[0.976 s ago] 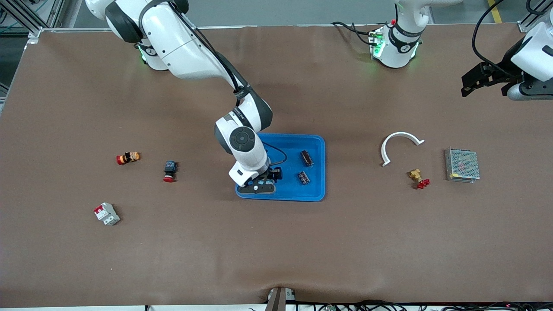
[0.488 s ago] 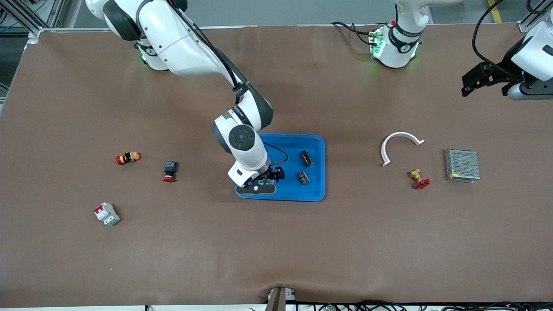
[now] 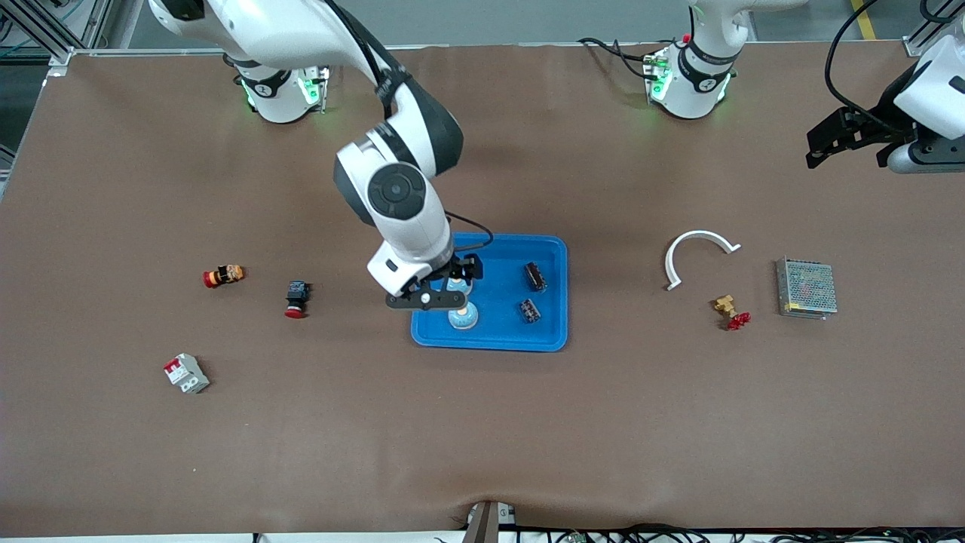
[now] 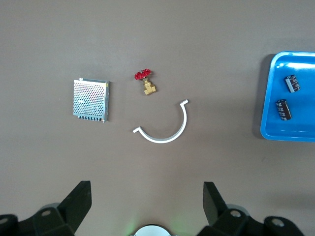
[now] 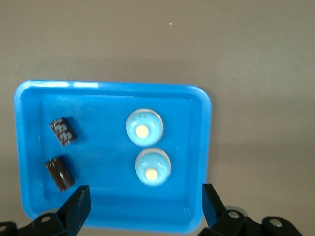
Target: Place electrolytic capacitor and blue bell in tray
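**Tray loaded, we lift clear**

Tray [image 3: 549,335] holds two bells [image 5: 152,167] and two capacitors [image 5: 60,173]. We raise the empty, spread right gripper [image 3: 441,290] straight toward twelve o'clock; left gripper [image 3: 844,139] waits, spread, over the table's left-arm end

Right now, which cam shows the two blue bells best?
Right wrist view: both blue bells sit unobstructed in the tray. Front view: right gripper partly covers one. Left wrist view: neither shows.

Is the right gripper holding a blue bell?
No. The right gripper is open and empty above the tray, where both blue bells lie.
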Controlling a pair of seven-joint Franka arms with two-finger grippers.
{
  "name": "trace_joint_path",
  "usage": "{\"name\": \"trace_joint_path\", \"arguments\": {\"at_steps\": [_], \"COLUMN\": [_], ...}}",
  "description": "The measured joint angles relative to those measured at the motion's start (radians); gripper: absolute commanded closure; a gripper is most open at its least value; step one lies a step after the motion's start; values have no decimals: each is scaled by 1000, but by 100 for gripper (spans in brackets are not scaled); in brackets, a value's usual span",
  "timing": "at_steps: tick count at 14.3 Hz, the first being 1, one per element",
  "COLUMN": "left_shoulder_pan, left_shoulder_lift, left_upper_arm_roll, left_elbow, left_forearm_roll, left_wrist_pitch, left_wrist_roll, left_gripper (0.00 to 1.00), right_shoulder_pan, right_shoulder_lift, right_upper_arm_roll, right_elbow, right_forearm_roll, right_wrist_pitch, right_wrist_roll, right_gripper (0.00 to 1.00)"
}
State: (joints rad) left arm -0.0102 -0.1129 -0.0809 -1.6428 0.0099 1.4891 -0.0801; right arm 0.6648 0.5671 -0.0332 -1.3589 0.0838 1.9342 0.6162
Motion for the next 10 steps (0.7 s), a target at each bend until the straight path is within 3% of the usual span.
{"name": "trace_joint_path", "arguments": {"at_steps": [4, 10], "left_shoulder_pan": [0, -3], "left_shoulder_lift": [0, 0], "left_upper_arm_roll": [0, -7], "left_elbow": [0, 0], "left_forearm_roll": [0, 0], "left_wrist_pitch": [0, 0], "left_wrist_roll": [0, 0], "left_gripper": [0, 0], "right_shoulder_pan": [-25, -70], "right_shoulder_lift": [-151, -458], "right_upper_arm_roll": [-2, -4], "right_elbow": [-45, -269], "right_forearm_roll": [0, -4], "right_wrist_pitch": [-148, -240], "right_wrist_roll": [-45, -93], "right_gripper": [0, 0]}}
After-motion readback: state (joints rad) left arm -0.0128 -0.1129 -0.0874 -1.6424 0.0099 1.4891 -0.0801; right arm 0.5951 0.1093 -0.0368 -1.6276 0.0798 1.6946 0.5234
